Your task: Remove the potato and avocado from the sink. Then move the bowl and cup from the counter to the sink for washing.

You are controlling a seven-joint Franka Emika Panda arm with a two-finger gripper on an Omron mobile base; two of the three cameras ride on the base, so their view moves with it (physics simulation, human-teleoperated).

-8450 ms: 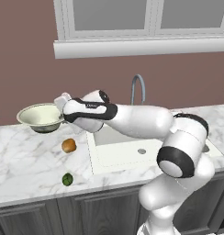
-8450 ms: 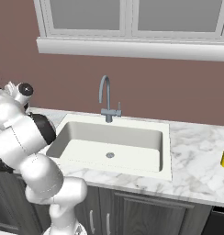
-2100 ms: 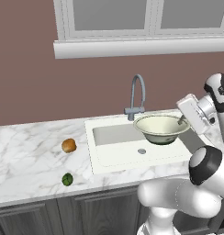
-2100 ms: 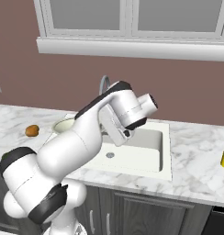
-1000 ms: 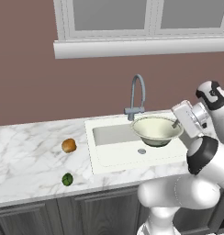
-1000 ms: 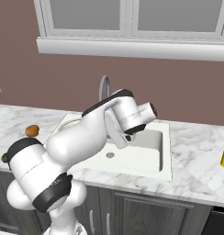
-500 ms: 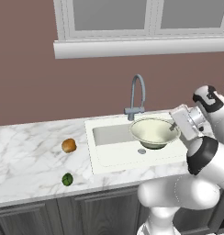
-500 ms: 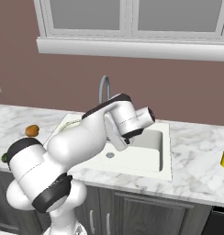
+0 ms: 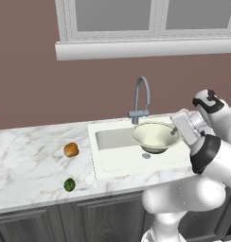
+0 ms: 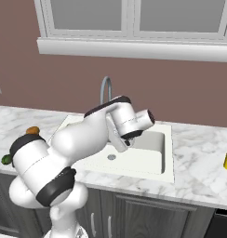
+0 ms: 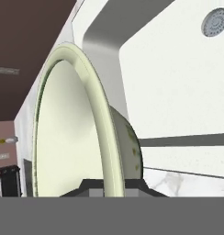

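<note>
One item in hand: the bowl (image 9: 154, 135), pinched by its right rim in the closed gripper (image 9: 176, 133), hangs mouth-up directly above the sink (image 9: 118, 158) basin, near the faucet (image 9: 142, 97); release point lies straight below.

Home kitchen: marble counter (image 9: 27, 156), sink (image 9: 117, 160), gooseneck faucet (image 9: 142, 97).

Left base view: set behind and left of the arm, facing forward and down at middle range over the worktop (image 9: 27, 160), sink (image 9: 118, 158), faucet (image 9: 142, 98) and window sill. Right base view: set behind and right, same heading and range, sharing sink (image 10: 148, 153), faucet (image 10: 105, 90), sill and worktop (image 10: 199, 172). Hand view: rolled, very near the bowl (image 11: 72, 128) rim, looking along it into the sink (image 11: 178, 78) toward the drain (image 11: 215, 22).
</note>
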